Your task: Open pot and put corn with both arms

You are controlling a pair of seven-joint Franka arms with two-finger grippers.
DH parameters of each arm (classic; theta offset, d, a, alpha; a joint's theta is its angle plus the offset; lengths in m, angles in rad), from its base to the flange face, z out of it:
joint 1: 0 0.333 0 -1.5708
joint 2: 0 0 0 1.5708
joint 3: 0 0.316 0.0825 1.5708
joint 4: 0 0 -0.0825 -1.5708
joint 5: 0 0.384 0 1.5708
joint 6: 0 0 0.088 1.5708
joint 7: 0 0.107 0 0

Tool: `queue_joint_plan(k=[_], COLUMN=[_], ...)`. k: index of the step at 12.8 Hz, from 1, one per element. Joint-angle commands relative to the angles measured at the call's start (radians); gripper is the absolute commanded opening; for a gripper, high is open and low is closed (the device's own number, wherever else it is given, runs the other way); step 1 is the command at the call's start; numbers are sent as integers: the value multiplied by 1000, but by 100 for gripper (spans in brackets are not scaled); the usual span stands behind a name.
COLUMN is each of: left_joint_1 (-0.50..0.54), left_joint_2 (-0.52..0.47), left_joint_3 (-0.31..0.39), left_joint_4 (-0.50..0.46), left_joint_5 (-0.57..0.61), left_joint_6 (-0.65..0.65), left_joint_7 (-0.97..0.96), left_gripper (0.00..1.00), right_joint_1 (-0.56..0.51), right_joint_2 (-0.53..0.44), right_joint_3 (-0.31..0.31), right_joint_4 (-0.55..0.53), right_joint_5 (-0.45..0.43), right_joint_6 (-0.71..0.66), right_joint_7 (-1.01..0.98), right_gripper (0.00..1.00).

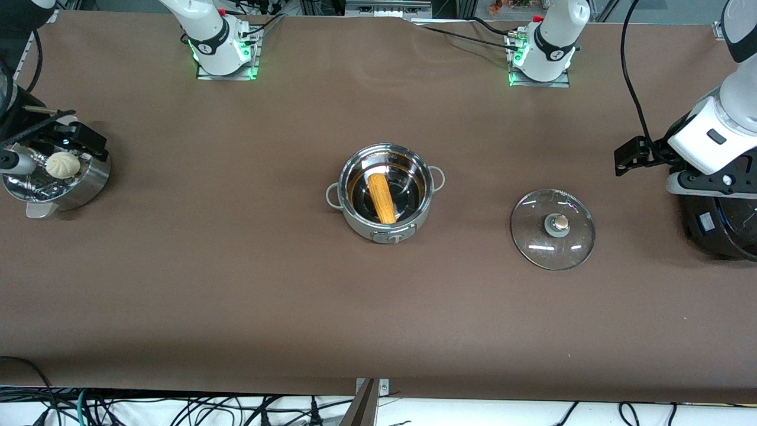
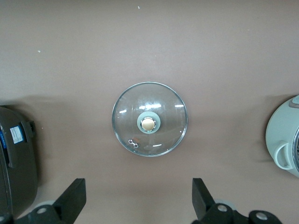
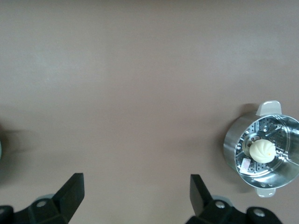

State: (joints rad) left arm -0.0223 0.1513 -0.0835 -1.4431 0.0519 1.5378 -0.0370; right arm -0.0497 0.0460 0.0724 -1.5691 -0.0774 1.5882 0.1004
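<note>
Lying slantwise in the open pot (image 1: 385,195) at mid-tabletop (image 1: 236,284), the corn (image 1: 382,197) is resting in the front view, the glass lid (image 1: 553,229) sitting toward the left arm's end.

Left wrist view: the left claw (image 2: 138,200) is hanging spread above the lid (image 2: 149,119).

Right wrist view: the right claw (image 3: 136,198) is hanging spread, empty, the steamer basket (image 3: 261,149) and bun (image 3: 260,150) nearby.

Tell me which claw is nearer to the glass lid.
Left. The left claw hangs open by the black cooker, beside the glass lid. The right claw hangs open at the steamer basket.
</note>
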Motion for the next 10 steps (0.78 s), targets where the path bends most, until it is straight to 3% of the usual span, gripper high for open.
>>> queue_joint_plan(k=[1, 10], left_joint_1=[10, 12], left_joint_2=[-18, -18], left_joint_3=[-5, -5], left_joint_4=[-11, -11], left_joint_5=[-24, -24], left_joint_6=[-13, -24], left_joint_7=[-1, 0], left_gripper=[100, 100], right_joint_1=[-7, -7], right_joint_2=[3, 46], right_joint_3=[-28, -28], right_joint_4=[-28, 32], right_joint_5=[19, 30], right_joint_6=[4, -16], right_joint_7=[-60, -56], right_gripper=[100, 100])
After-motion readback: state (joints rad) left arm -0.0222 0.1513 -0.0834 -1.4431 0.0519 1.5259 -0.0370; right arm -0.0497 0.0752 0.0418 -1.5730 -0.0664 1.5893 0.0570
